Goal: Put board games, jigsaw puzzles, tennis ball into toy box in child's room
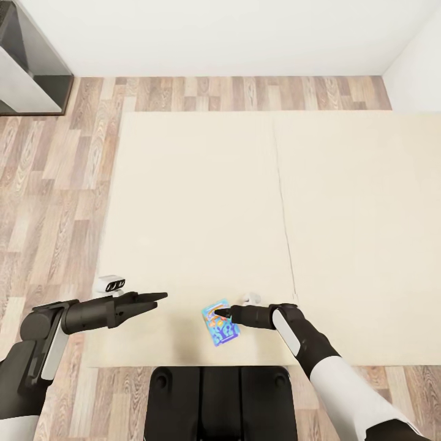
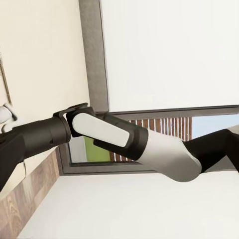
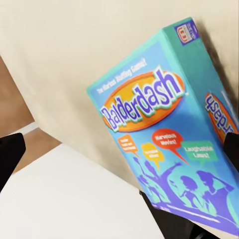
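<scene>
Balderdash board game [image 1: 220, 323], the small blue box, lies close to the near edge of the bed [image 1: 202, 202], roughly midway along that edge, within easy reach of the robot standing at the bedside. The right gripper [image 1: 218, 313] is right at the box's upper part; in the right wrist view the box [image 3: 164, 129] fills the frame tilted, with dark fingers [image 3: 169, 219] at its edge, which suggests a grasp being taken or just made, though I cannot tell whether the jaws have closed on it. The left gripper [image 1: 160, 297] hovers over the same near edge, well apart from the box, fingers drawn together to a point and holding nothing, probably parked out of the way. Beyond, the cream mattress is bare to its far edge. Past it lie wood plank floor [image 1: 55, 177] and white wall [image 1: 214, 30].
</scene>
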Controlling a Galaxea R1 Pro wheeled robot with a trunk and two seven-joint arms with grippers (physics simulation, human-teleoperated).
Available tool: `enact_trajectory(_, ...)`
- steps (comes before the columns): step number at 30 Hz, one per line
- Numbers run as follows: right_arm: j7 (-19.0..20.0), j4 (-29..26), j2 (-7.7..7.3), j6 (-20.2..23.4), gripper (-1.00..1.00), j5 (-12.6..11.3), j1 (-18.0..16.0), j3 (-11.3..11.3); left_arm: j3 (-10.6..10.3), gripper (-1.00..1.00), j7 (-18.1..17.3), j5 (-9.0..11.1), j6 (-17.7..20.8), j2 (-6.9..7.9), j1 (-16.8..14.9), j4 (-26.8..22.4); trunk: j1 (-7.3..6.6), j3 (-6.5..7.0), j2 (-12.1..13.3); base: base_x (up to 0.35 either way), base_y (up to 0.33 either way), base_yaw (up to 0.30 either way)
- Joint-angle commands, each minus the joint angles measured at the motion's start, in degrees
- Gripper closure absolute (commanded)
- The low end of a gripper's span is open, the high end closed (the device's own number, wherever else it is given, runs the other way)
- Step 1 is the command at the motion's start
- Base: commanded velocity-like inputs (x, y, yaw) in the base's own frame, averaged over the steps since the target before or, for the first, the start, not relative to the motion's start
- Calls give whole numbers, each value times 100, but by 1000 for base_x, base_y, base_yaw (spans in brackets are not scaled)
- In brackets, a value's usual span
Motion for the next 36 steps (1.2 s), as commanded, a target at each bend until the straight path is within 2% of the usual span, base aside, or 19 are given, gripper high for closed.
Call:
enact_trajectory(1, -1, -2, 0, 31, -100, -19, -2, 0, 0, -100, -22, -3, 61, 2, -1, -1, 3, -6, -9, 0, 146, 0)
enact_trajectory(36, -4, 3, 0, 28, -100, -10, -2, 0, 2, -100, -22, -9, 61, 4, -1, -1, 3, -6, -9, 0, 64, 0)
